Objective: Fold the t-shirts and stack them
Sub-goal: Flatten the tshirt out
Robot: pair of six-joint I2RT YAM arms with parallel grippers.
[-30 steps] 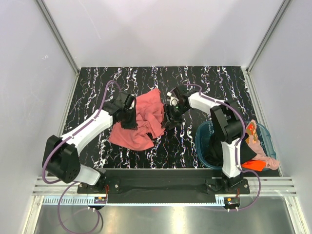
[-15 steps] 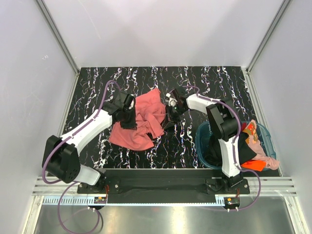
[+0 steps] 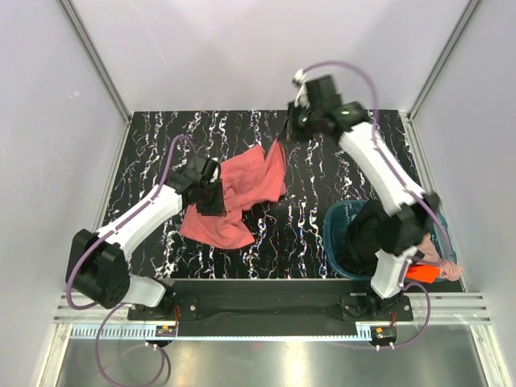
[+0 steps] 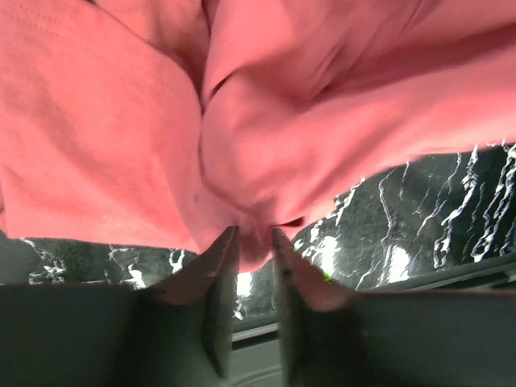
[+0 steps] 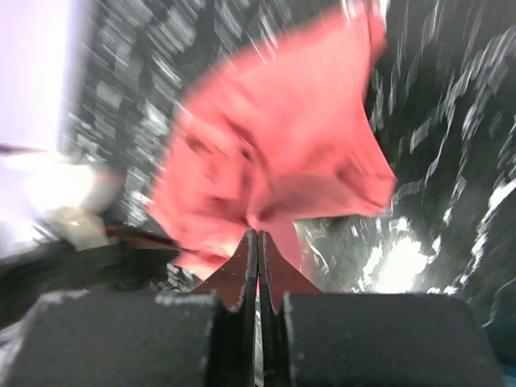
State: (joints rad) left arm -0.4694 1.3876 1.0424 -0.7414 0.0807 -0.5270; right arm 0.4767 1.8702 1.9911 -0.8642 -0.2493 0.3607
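right pincer [image 3: 284,139] is up high near the far edge of the worktop [image 3: 153,137], fingers pressed together and clamped on a corner of the red shirt [image 3: 242,189], and that corner is drawn taut up off the surface toward it. on the right wrist view the pincer [image 5: 258,238] shows no gap at all, the red shirt [image 5: 274,145] fanning out below the tips, all of it blurred. over on the left, the left pincer [image 3: 213,198] sits low on the shirt's left side, around the middle of the worktop. from its wrist view the pincer [image 4: 251,238] has its fingers a little apart, a narrow slot of light between them, and a fold of the red shirt [image 4: 282,121] nosing down right at the tips. the rest of the shirt lies rumpled on the marbled surface, trailing toward the near edge. at the near right corner sits the teal basket [image 3: 330,230], with a black shirt [image 3: 355,246], an orange shirt [image 3: 419,272] and a pink shirt [image 3: 439,258] heaped in and over it.
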